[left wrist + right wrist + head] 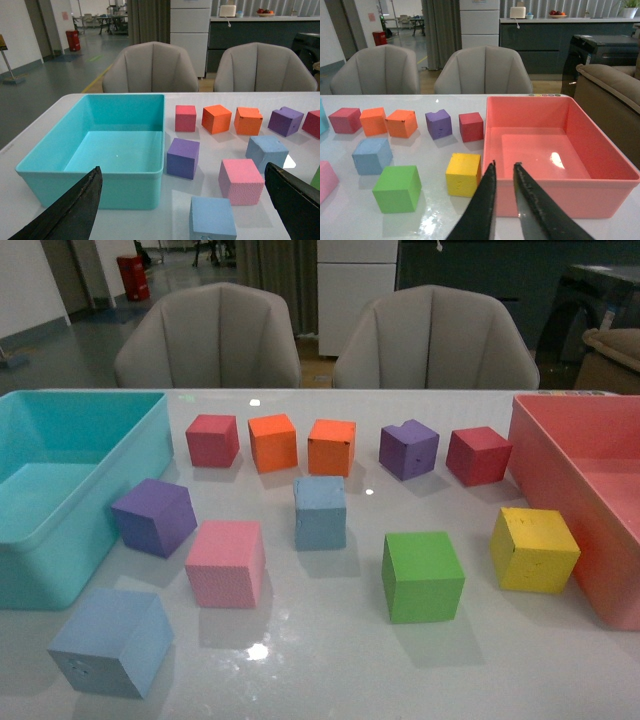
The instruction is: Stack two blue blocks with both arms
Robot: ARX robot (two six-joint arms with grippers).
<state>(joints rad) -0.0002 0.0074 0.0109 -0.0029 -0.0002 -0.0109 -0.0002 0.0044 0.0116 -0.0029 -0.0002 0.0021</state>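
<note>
Front view: neither arm shows, and the pink bin (600, 470) is cut off at the edge. On the glossy white counter (330, 680), the near blue block (110, 642) sits by the turquoise bin (60, 440). The far blue block (320, 512) stands mid-counter, well apart.

Left wrist view: my left jaws stand wide apart, empty. The near blue block is cut off.

Right wrist view: my right jaws are nearly closed, empty, before the pink bin.

Glossy white surface (330, 675), bearing turquoise plastic bin (40, 575) at 9 o'clock, coral plastic bin (560, 475) at 3. Along 12: red foam cube (212, 440), orange cube (273, 442), second orange cube (332, 447), notched purple cube (407, 450), dark-red cube (477, 455). Centre: pale-blue foam cube (320, 512); another pale-blue cube (110, 642) at 7; second purple cube (153, 516), pink cube (225, 562) toward 8; green cube (422, 576), yellow cube (534, 549) toward 4.
</note>
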